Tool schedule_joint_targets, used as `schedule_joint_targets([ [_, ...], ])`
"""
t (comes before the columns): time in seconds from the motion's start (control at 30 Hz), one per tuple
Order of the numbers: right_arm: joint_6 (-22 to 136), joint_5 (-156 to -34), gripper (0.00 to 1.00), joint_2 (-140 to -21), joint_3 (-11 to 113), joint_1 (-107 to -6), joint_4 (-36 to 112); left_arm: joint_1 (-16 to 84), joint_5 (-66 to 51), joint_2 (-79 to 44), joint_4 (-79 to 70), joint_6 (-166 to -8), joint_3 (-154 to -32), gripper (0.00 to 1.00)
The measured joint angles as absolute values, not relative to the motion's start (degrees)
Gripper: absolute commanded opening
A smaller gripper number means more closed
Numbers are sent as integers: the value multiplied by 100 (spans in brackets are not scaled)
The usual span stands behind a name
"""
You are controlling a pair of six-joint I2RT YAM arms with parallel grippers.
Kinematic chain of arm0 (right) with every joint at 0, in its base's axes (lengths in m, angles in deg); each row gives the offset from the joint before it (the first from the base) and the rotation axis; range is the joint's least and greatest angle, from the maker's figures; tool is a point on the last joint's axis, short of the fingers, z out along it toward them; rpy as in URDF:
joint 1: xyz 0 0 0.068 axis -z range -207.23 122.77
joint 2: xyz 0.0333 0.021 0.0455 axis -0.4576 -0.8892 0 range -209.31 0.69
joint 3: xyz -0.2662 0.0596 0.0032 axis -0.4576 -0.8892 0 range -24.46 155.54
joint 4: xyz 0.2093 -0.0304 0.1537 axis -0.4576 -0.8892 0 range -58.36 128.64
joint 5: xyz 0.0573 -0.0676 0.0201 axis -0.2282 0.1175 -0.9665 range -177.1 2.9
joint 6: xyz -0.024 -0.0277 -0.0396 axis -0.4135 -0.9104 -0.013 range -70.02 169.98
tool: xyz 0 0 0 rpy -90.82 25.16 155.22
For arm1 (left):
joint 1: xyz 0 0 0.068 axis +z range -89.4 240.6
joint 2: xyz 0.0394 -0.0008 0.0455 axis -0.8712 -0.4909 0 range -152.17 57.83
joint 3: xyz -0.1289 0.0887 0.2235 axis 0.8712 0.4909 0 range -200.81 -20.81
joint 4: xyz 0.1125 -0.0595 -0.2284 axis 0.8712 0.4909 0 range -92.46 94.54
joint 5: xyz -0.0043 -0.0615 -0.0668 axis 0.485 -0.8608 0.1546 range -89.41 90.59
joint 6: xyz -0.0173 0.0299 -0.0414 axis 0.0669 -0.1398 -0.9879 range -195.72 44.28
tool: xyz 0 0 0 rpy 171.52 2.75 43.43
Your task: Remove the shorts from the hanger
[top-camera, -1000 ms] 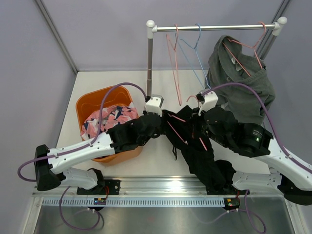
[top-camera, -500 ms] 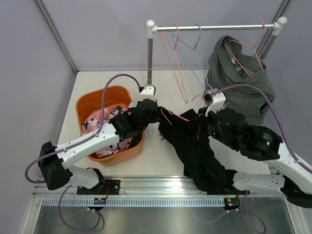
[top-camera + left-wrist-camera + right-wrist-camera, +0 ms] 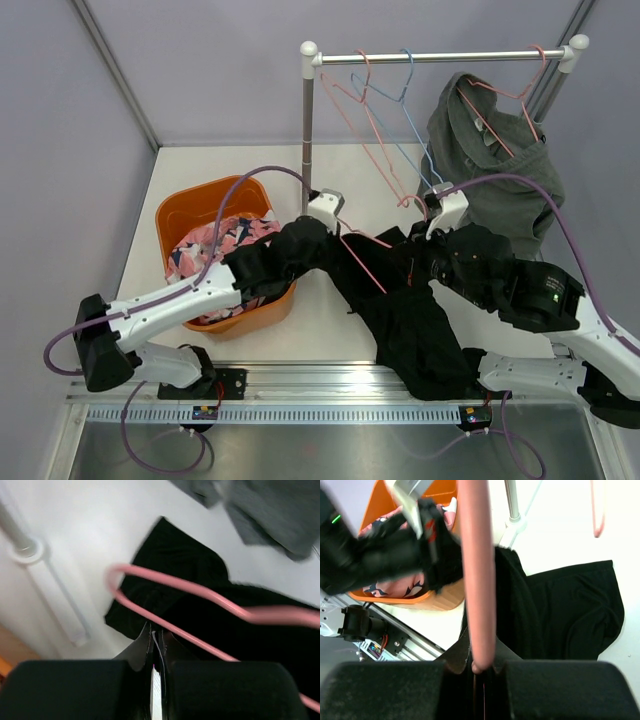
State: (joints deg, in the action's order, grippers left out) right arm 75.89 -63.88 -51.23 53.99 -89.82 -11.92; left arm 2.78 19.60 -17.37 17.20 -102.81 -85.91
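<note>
**Overhead view, left to right.** Orange basket point(image 3: 178, 215) holds the pink printed shorts point(image 3: 215, 248). At 3 o'clock of the basket is the left gripper point(image 3: 153, 639), its jaws pressed together and pinching an edge of the black shorts point(image 3: 415, 325). These shorts hang in the air between the arms, partly threaded on the pink hanger point(image 3: 365, 267). The right gripper point(image 3: 479, 668) has its jaws clamped on that hanger's hook. At 1 o'clock of the right gripper, the dark olive shorts point(image 3: 505, 185) hang from the rail point(image 3: 440, 56) on another hanger.
</note>
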Motion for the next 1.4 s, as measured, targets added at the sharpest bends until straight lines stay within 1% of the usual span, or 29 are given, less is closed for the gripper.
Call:
schedule_joint_targets([
  [0.3, 7523, -6058, 0, -5247, 5399, -8982, -1024, -1333, 1206, -1400, 1718, -9459, -8593, 0],
  [0.53, 7340, -5590, 0, -5392, 5402, -8986, -989, -2054, 725, -1238, 1753, -8922, -8733, 0],
  [0.63, 7281, -5444, 0, -5466, 5428, -8986, -961, -2306, 552, -1238, 1762, -8718, -8777, 3],
  [0.93, 7108, -4915, 0, -5422, 5594, -8986, -889, -2397, 436, -1153, 1893, -8493, -8795, 3],
  [1.03, 7047, -4858, 0, -5230, 5594, -8986, -760, -2395, 159, -1092, 1890, -8449, -8797, 0],
  [1.13, 7005, -4829, 0, -5155, 5646, -8986, -690, -2415, -145, -1092, 1901, -8410, -8799, 0],
  [1.27, 6966, -4703, 0, -5232, 5690, -8986, -663, -2500, -840, -1092, 1936, -8316, -8799, 2],
  [1.4, 6918, -4598, 0, -5387, 5683, -8986, -659, -2837, -1465, -1135, 2192, -8157, -8921, 2],
])
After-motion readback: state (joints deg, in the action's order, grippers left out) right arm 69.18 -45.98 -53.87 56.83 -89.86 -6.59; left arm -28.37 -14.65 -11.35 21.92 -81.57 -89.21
